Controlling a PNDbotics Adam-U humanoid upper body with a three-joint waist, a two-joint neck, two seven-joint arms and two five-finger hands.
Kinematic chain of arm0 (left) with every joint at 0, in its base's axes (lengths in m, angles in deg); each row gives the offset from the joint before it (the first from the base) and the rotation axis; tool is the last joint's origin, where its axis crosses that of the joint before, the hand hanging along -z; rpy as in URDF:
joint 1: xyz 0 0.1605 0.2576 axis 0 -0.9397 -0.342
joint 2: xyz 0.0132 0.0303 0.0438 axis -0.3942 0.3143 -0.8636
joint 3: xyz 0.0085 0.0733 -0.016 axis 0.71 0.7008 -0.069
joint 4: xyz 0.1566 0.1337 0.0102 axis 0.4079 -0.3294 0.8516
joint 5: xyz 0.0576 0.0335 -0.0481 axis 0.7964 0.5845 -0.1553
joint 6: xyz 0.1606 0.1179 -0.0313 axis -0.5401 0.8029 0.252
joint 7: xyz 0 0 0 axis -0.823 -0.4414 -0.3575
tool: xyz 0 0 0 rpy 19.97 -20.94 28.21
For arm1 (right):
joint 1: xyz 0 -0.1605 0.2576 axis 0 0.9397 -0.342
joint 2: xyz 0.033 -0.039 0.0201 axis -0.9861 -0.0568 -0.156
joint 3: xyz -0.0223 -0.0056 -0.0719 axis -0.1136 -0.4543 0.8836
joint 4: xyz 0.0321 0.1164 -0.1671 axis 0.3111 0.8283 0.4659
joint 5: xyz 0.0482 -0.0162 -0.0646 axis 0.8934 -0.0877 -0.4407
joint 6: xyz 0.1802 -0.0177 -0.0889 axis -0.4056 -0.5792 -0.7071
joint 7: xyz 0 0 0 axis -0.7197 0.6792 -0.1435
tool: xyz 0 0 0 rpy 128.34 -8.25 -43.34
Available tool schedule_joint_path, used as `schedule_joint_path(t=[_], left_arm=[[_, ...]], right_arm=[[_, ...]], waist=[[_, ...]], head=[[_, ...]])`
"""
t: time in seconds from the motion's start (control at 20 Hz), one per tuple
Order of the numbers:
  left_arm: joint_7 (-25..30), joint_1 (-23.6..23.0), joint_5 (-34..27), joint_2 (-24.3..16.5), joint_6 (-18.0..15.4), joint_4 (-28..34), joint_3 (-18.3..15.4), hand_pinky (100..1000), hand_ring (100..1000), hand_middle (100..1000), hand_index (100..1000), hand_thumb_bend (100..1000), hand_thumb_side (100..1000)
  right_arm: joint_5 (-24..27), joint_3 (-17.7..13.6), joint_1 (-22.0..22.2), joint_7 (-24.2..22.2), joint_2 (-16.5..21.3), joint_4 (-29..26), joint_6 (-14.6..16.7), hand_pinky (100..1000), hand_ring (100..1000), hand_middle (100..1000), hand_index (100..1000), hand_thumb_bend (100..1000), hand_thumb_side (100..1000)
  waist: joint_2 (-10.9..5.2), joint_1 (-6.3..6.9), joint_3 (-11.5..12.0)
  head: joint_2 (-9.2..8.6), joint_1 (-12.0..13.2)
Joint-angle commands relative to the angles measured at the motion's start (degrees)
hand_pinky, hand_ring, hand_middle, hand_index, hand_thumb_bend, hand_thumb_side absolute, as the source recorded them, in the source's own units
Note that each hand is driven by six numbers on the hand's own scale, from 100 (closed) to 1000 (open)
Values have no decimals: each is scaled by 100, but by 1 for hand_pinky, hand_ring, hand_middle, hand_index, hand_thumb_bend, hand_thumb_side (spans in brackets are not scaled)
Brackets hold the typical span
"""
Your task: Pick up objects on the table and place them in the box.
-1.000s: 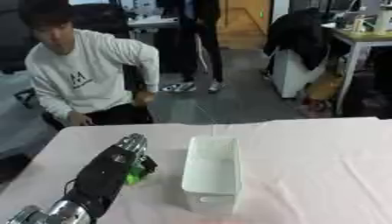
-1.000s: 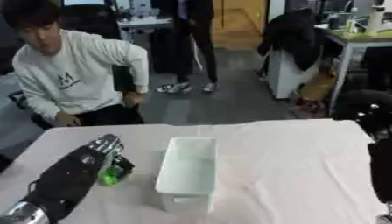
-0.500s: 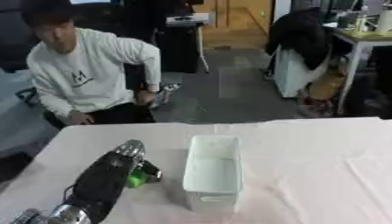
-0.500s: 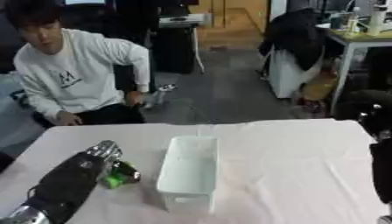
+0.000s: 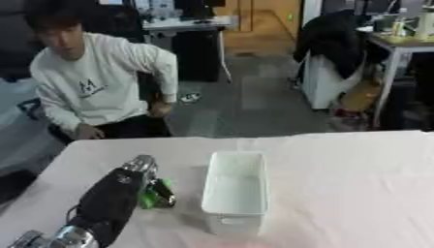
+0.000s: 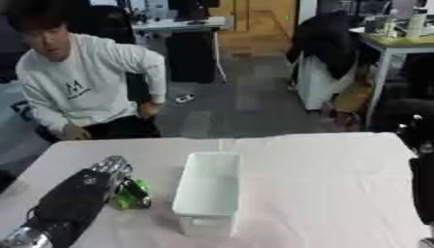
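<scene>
A small green object (image 5: 154, 195) lies on the white table just left of the white box (image 5: 234, 189). My left hand (image 5: 135, 174) comes in from the lower left and lies over the object, its fingers curled down round it. The box stands upright in the middle of the table and looks empty. My right hand shows at the right edge of the right eye view.
The table (image 5: 356, 184) wears a white cloth and stretches bare to the right of the box. A person in a white sweatshirt (image 5: 93, 87) sits just beyond the far left edge. Chairs and desks stand farther back.
The view has not shifted. My left hand stays on the green object beside the box, with its fingers closed a little more over it.
</scene>
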Motion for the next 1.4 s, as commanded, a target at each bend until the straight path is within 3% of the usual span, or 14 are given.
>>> schedule_joint_path(t=[0.05, 0.1, 0.15, 0.2, 0.25, 0.45, 0.8, 1.1, 1.4], left_arm=[[-78, -67, 123, -21, -61, 56, 60, 100, 182, 379, 417, 100, 794], [-187, -65, 192, -28, -161, 97, 78, 100, 100, 261, 349, 100, 781], [-312, -62, 285, -36, -279, 137, 102, 100, 100, 254, 347, 100, 783], [-433, -54, 388, -46, -399, 167, 117, 100, 100, 160, 299, 100, 773], [-557, -40, 480, -59, -511, 204, 120, 100, 100, 143, 289, 100, 770], [-767, 16, 634, -118, -758, 249, 43, 100, 100, 128, 283, 100, 762], [-637, 195, 411, -242, -854, 439, 5, 100, 100, 120, 289, 100, 754], [-590, 245, -150, -317, -979, 751, -2, 100, 100, 112, 306, 100, 748], [-433, 242, -940, -396, -881, 994, 7, 100, 100, 106, 319, 100, 743]], right_arm=[[13, -22, -83, 0, 40, -81, 4, 623, 654, 673, 755, 100, 977], [12, -22, -81, 1, 42, -81, 4, 623, 654, 673, 755, 100, 978], [10, -22, -79, 1, 44, -80, 5, 623, 654, 673, 755, 100, 977], [9, -23, -77, 2, 45, -79, 5, 623, 654, 673, 755, 100, 978], [8, -23, -75, 2, 47, -79, 5, 623, 654, 673, 755, 100, 978], [0, -29, -67, 7, 52, -76, 6, 623, 654, 672, 755, 100, 978], [-6, -32, -56, 12, 58, -73, 8, 623, 654, 672, 755, 100, 978], [-11, -34, -49, 15, 66, -73, 8, 622, 655, 672, 755, 100, 978], [-17, -38, -41, 20, 73, -72, 8, 622, 655, 672, 755, 100, 979]], waist=[[1, -36, 21], [0, -35, 23], [-1, -35, 25], [-3, -35, 28], [-4, -34, 31], [-10, -31, 44], [-26, -23, 55], [-37, -15, 67], [-39, -14, 78]], head=[[17, 60], [20, 58], [22, 56], [27, 55], [31, 53], [43, 38], [58, 26], [66, 9], [68, 7]])
